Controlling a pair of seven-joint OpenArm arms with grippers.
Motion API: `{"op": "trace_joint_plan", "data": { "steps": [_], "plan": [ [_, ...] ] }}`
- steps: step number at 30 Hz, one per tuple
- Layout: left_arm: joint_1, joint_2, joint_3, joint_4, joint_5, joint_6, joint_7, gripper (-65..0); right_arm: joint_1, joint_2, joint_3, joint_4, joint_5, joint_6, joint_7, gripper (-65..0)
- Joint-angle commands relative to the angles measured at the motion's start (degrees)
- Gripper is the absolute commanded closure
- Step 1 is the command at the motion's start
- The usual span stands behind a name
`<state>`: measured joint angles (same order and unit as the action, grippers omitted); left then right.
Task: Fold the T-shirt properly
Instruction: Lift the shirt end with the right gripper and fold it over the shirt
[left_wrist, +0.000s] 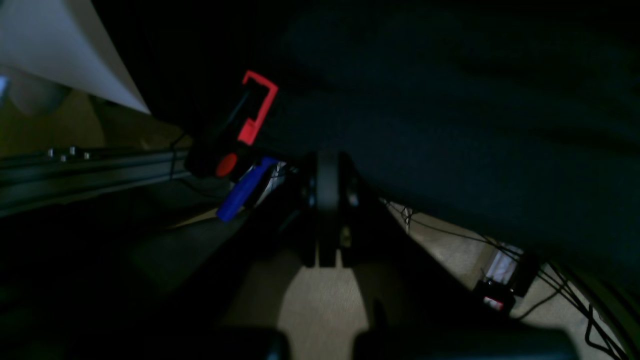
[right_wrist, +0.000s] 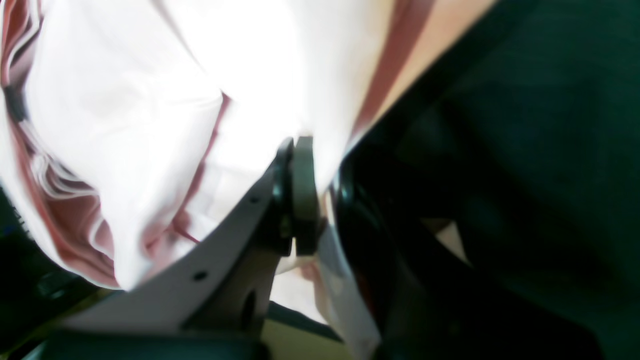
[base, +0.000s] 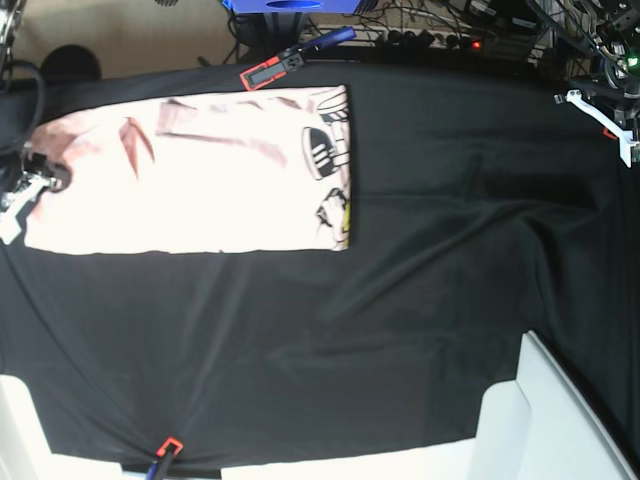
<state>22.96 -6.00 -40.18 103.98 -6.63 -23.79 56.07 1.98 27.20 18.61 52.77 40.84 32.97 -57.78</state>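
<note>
My right gripper (right_wrist: 312, 200) is clamped on a bunched edge of the large pale pink cotton T-shirt (base: 190, 170); in the right wrist view the cloth runs between the two jaws, which stand almost together, and folds of it hang away to one side with darker pink shadows in the creases. In the base view this gripper sits at the far end of the garment, at the edge of the table, so I judge I am holding the shirt by one short end.

My left gripper (left_wrist: 327, 210) is pressed shut on nothing. It hangs off the table's corner, well apart from the shirt, looking down over the top of the black table cloth (base: 440, 300) towards a red-and-black spring clamp (left_wrist: 240, 130) that pins the cloth to the frame, with a blue handle just beside it.

The shirt lies flat on the black cloth as a long, narrow band, its long edges straight, with black print and a touch of yellow showing at the end farthest from my right gripper. By that shape I judge the lengthwise folds are done, sleeves tucked in. What seems left is to bring the held end over towards the printed end, once or twice, and then smooth the bundle.
</note>
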Motion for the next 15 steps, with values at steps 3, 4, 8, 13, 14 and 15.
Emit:
{"op": "trace_joint_plan", "data": {
  "steps": [3, 4, 8, 13, 14, 15],
  "plan": [
    [0.2, -0.8, -0.4, 0.9, 0.0, 0.5, -0.8, 0.0, -2.4, 1.0, 0.6, 10.8, 1.3, -4.3, 0.5, -0.3],
    [0.2, -0.8, -0.4, 0.9, 0.0, 0.5, -0.8, 0.0, -3.3, 1.0, 0.7, 13.5, 1.3, -6.5, 0.5, -0.3],
    [0.3, -0.8, -0.5, 0.9, 0.0, 0.5, -0.8, 0.0, -4.4, 1.1, 0.8, 18.7, 1.3, -13.3, 0.1, -0.3],
    [0.4, -0.8, -0.5, 0.9, 0.0, 0.5, -0.8, 0.0, -6.1, 1.2, 0.2, 24.2, 1.2, -20.5, -0.9, -0.3],
    [0.4, -0.8, -0.5, 0.9, 0.0, 0.5, -0.8, 0.0, -6.7, 1.0, 0.2, 26.5, 1.2, -22.2, -1.3, -0.3],
    [0.4, -0.8, -0.5, 0.9, 0.0, 0.5, -0.8, 0.0, -7.4, 0.9, 0.2, 29.0, 1.2, -24.2, -1.8, -0.3]
  ]
}}
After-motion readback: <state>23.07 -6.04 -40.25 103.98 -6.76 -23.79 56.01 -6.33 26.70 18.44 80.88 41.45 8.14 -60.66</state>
